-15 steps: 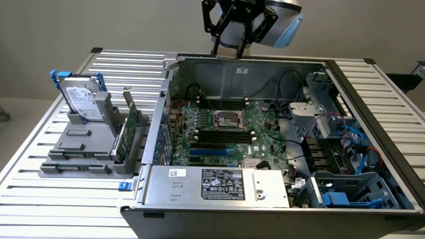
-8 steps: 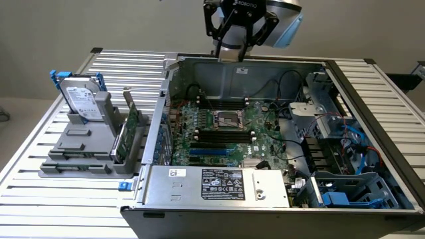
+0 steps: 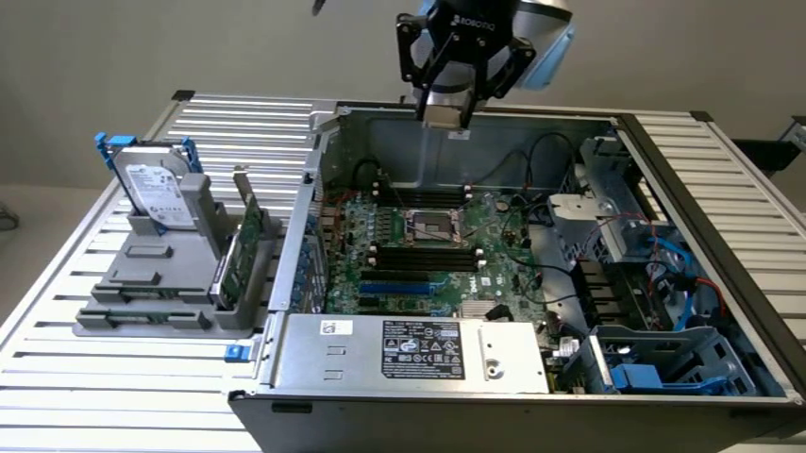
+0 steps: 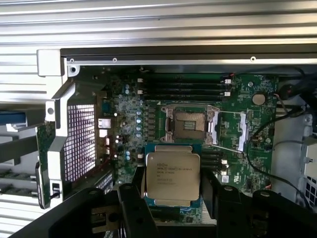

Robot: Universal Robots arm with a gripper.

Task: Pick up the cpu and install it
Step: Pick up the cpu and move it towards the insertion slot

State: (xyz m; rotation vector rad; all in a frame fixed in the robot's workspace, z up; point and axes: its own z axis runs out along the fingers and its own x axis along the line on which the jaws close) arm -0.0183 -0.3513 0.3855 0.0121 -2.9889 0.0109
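Slatted metal table (image 3: 705,160) under an open desktop computer case (image 3: 377,408), lid off, interior bared to the exterior view. Inside, a green motherboard (image 3: 497,274) across the floor of the case, with a grey power supply (image 3: 416,349) along the near wall. On the table at the exterior view's left, just beside the case, a grey holder rack (image 3: 151,297) carrying a silver hard drive (image 3: 158,193) in a blue bracket, upright, and a thin green circuit card (image 3: 245,247) on edge. High over the far side of the case, the black gripper (image 3: 447,119), clear of the board below. Jaws set wide, yet closed on a load: dark fingers (image 4: 132,208) pressed to two opposite edges of the cpu (image 4: 172,176), held flat with its silvery, printed metal top toward the wrist camera. Beneath and close by in the wrist view, the processor socket (image 4: 190,124) near the middle of the motherboard, empty, its metal frame folded open alongside, between banks of black memory slots. The cpu aloft in the grip, well above the socket, not yet seated.
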